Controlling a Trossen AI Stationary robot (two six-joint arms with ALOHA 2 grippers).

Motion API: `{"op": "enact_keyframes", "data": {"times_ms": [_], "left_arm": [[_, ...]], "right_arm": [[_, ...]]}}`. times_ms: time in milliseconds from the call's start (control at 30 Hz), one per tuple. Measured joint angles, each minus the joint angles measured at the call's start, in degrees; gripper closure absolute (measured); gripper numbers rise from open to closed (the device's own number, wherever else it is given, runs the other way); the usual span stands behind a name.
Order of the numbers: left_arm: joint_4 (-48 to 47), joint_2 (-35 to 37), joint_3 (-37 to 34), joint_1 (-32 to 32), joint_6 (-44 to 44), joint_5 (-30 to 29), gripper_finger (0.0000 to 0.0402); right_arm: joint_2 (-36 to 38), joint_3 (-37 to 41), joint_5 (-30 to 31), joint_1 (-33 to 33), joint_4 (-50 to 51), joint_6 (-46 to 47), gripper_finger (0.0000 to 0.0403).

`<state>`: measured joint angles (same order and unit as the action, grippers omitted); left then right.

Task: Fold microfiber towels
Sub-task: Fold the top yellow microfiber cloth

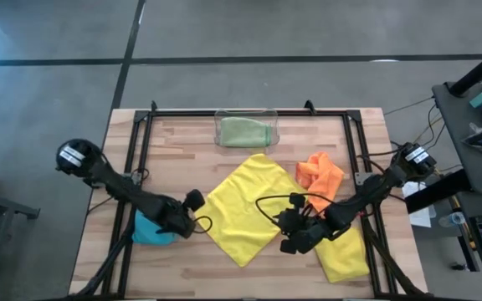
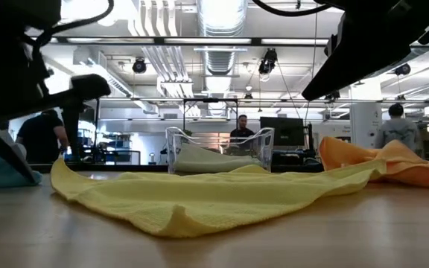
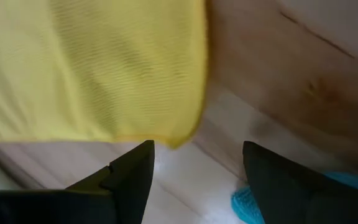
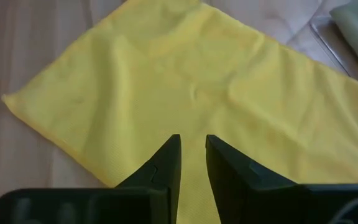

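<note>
A yellow towel (image 1: 249, 209) lies spread flat on the wooden table, one corner pointing to each side. My left gripper (image 1: 197, 219) is open, low at the towel's left corner (image 3: 179, 140). That corner lies just ahead of the fingers, untouched. A light blue towel (image 1: 151, 232) lies bunched under the left arm. My right gripper (image 1: 289, 242) hovers over the towel's near right edge (image 4: 73, 149), its fingers (image 4: 192, 138) a narrow gap apart and holding nothing. A second yellow towel (image 1: 347, 255) lies under the right arm. An orange towel (image 1: 320, 174) lies crumpled at the right.
A clear plastic bin (image 1: 246, 131) with a pale green towel (image 1: 243, 132) in it stands at the far middle of the table. A black frame (image 1: 249, 111) runs along the table's edges. People and equipment show in the room behind (image 2: 240, 130). Bare wood lies at the near edge (image 1: 224, 280).
</note>
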<state>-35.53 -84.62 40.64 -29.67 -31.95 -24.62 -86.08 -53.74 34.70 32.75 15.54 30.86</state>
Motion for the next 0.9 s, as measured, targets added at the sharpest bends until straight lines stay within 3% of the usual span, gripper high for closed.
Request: {"op": "enact_keyframes", "data": {"times_ms": [100, 400, 600, 900], "left_arm": [[1.2, -1.8, 0.0, -0.5, -2.0, -0.7, 0.0196], [4.3, -2.0, 0.0, -1.2, -3.2, -1.7, 0.0318], [5.0, -1.9, 0.1, -1.2, -3.1, -1.8, 0.0389], [5.2, -1.8, 2.3, -1.2, -1.1, -1.7, 0.04]], "right_arm": [[0.0, 0.0, 0.0, 0.0, -1.4, -0.4, 0.0335], [-2.0, 0.0, -0.3, 1.5, -6.9, -3.8, 0.0335], [-8.4, 0.0, -0.6, 3.3, -16.0, -5.3, 0.0329], [-19.7, -4.3, -4.7, 4.4, -25.7, -15.7, 0.0233]]}}
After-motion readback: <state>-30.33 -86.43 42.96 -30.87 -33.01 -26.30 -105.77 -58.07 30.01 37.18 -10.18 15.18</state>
